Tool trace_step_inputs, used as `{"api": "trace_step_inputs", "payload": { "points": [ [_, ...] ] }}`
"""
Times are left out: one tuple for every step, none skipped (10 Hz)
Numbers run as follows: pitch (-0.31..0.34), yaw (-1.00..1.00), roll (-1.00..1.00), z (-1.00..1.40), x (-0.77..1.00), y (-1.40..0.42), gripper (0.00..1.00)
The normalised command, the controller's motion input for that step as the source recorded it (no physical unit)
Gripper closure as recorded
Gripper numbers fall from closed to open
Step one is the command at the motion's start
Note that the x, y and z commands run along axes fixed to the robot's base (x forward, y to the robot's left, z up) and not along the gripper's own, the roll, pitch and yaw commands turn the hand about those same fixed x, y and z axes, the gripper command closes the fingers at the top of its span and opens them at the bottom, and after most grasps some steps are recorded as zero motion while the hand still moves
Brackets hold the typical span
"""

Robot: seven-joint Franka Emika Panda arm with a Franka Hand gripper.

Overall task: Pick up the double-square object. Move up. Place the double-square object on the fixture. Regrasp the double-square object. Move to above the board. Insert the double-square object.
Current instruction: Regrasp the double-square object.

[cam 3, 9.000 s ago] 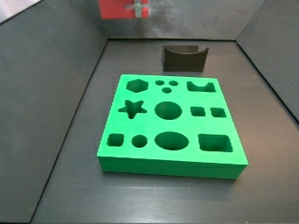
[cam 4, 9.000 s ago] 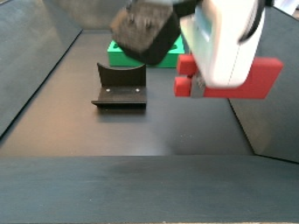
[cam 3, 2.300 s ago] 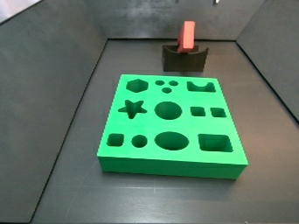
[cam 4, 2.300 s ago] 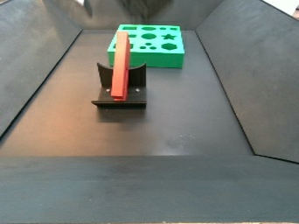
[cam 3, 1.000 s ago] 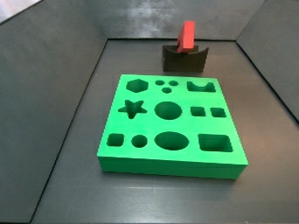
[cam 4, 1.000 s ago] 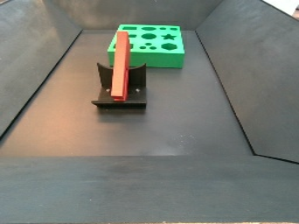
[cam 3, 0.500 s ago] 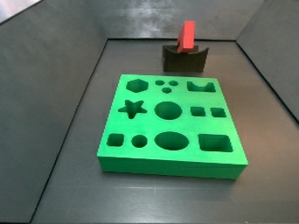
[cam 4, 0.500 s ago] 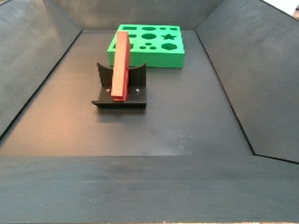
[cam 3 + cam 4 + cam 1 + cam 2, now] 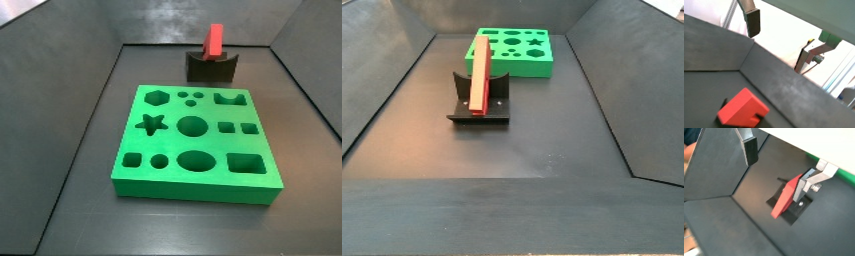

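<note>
The double-square object [image 9: 214, 41], a flat red block, stands on edge in the notch of the dark fixture [image 9: 211, 68] at the back of the floor. It also shows in a side view [image 9: 478, 75] on the fixture [image 9: 481, 108]. The green board [image 9: 187, 190] lies in front of the fixture, seen also in a side view [image 9: 523, 68]. My gripper [image 9: 777, 174] is out of both side views. In both wrist views it is open and empty, well above the red object [image 9: 784, 200] and fixture [image 9: 794, 210]. A wrist view shows the gripper [image 9: 781, 45] and the object's pronged end [image 9: 743, 109].
Dark sloping walls enclose the floor on the left, right and back in both side views. The board's top has star, hexagon, round and square holes.
Nine seconds ago my gripper held the red object in the air. Now the object rests on the fixture and the gripper has left both side views. Nothing moved in the last second.
</note>
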Motion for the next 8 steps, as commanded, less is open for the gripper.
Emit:
{"api": "trace_step_inputs", "payload": {
  "points": [
    [0.139,0.18,0.48,-0.01,0.10,-0.05,0.00],
    [0.115,0.19,0.32,0.00,0.09,-0.04,0.00],
    [0.094,0.20,0.25,0.00,0.09,-0.03,0.00],
    [0.049,0.17,0.20,-1.00,0.03,0.05,0.00],
    [0.036,0.17,0.19,-1.00,0.03,0.05,0.00],
    [-0.010,0.15,0.15,-1.00,0.04,0.04,0.00],
    [-0.039,0.14,0.12,-1.00,0.05,0.04,0.00],
    [-0.070,0.11,0.09,-1.00,0.07,0.04,0.00]
  ]
}}
